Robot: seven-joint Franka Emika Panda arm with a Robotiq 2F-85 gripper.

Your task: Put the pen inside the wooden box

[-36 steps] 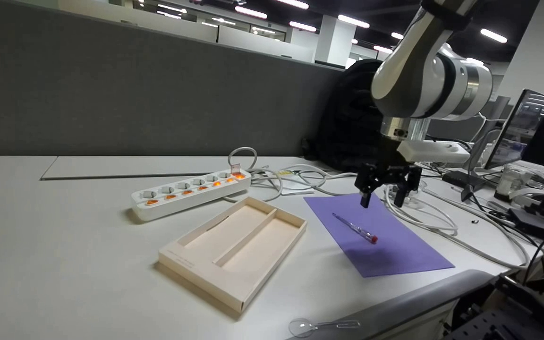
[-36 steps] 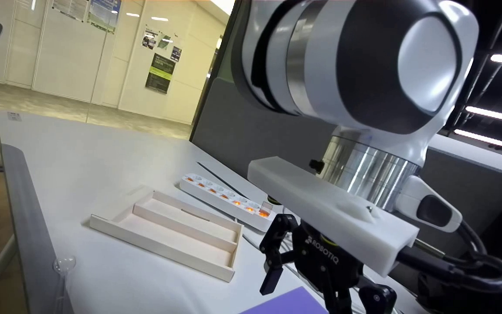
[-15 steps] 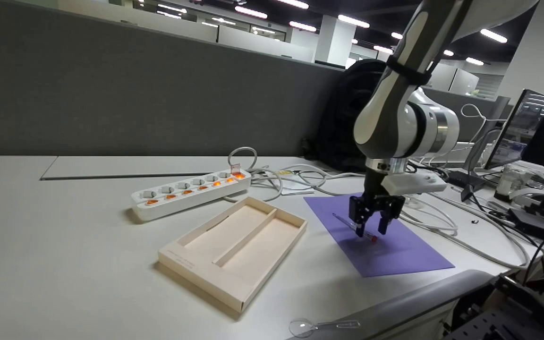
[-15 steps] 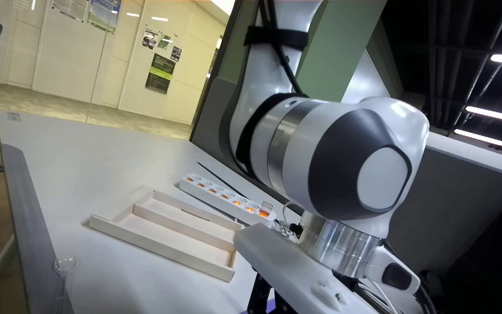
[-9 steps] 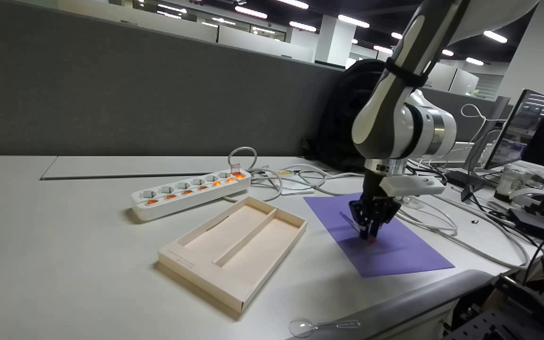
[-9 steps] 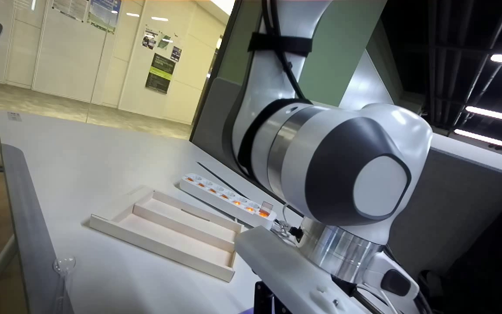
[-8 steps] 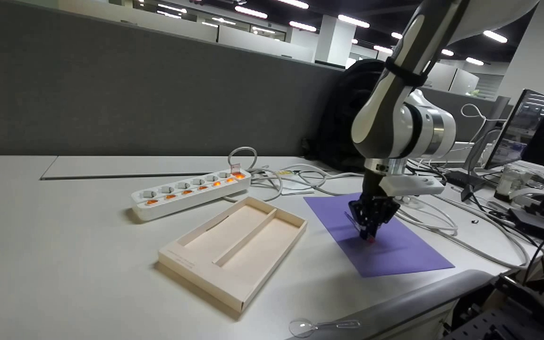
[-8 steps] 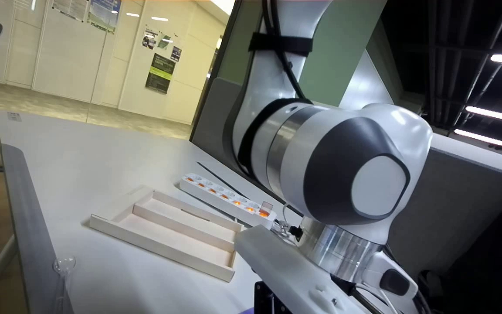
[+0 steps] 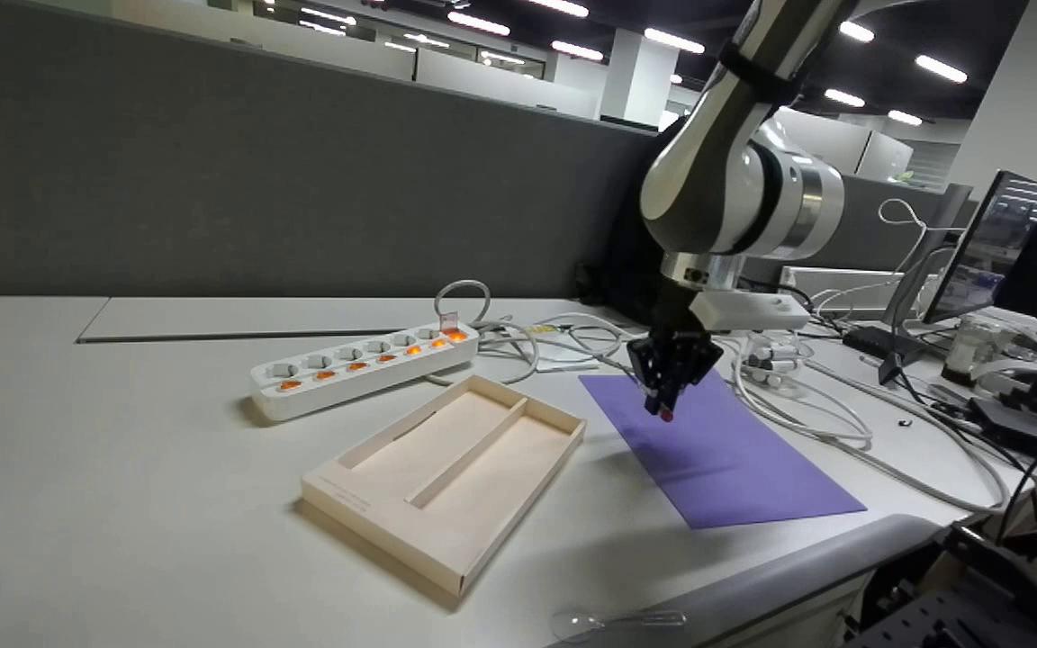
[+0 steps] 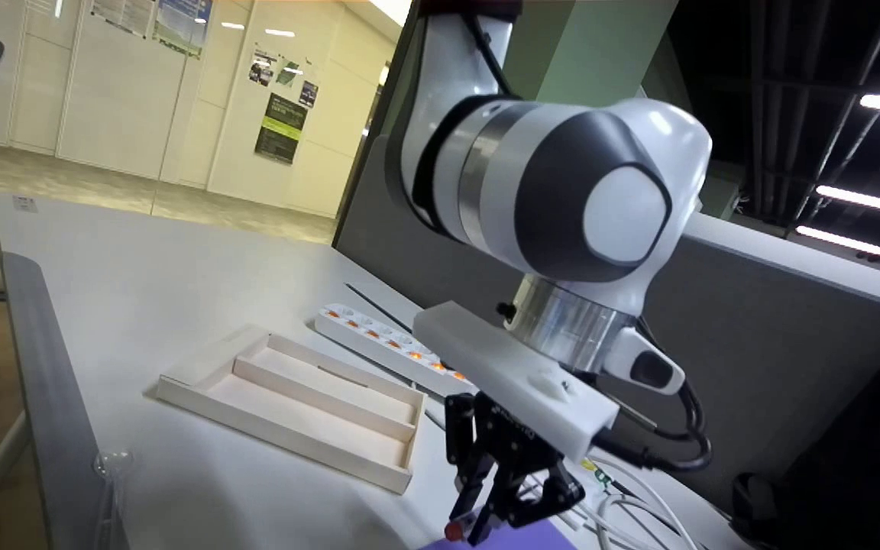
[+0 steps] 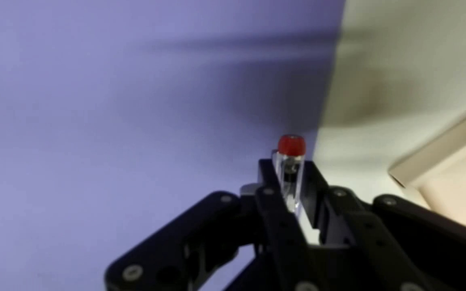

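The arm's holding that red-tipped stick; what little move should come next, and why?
Probably a short sideways carry of the pen toward the wooden box, without lowering yet: the end effector grips it above the purple sheet, and the box lies beside that sheet.

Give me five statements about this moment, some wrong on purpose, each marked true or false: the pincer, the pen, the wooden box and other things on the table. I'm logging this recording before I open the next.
1. The pincer is closed on the pen, whose red end sticks out. True.
2. The wooden box has a lengthwise divider. True.
3. The pen lies inside the wooden box. False: the pincer holds it outside the wooden box.
4. The purple sheet and the power strip both lie on the tabletop. True.
5. The wooden box stands on the purple sheet. False: it stands on the tabletop beside the sheet, apart from it.
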